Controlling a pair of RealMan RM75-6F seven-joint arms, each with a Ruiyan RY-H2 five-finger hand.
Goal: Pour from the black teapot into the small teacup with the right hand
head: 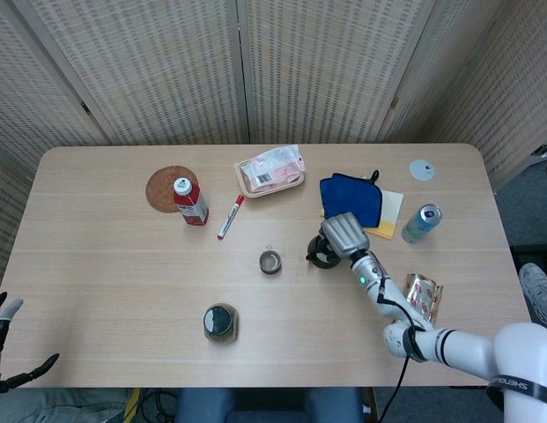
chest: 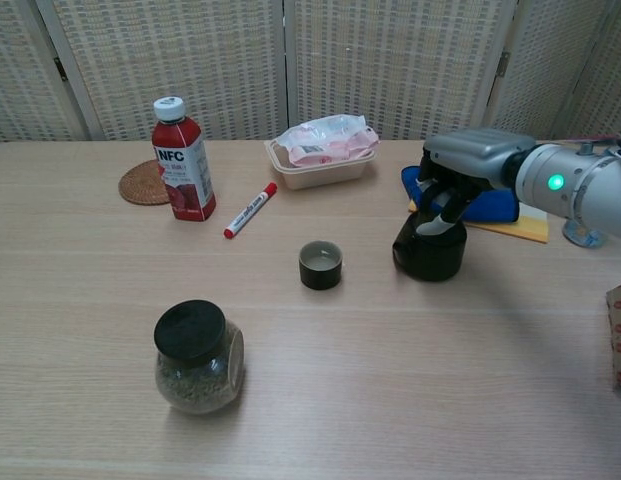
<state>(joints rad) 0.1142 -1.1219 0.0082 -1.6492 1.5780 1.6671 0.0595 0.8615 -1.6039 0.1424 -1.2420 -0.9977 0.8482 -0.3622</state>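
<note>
Your right hand point(head: 342, 233) sits over the black teapot point(head: 323, 256), fingers around its top. Small teacup point(head: 270, 262): just left of the teapot, apart from it. Your left hand point(head: 2, 351): at the frame's lower-left edge, off the table point(head: 114, 291), fingers spread.

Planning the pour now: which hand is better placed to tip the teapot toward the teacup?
Right. The right hand is at the black teapot beside the small teacup; the left hand hangs off the table's corner.
</note>
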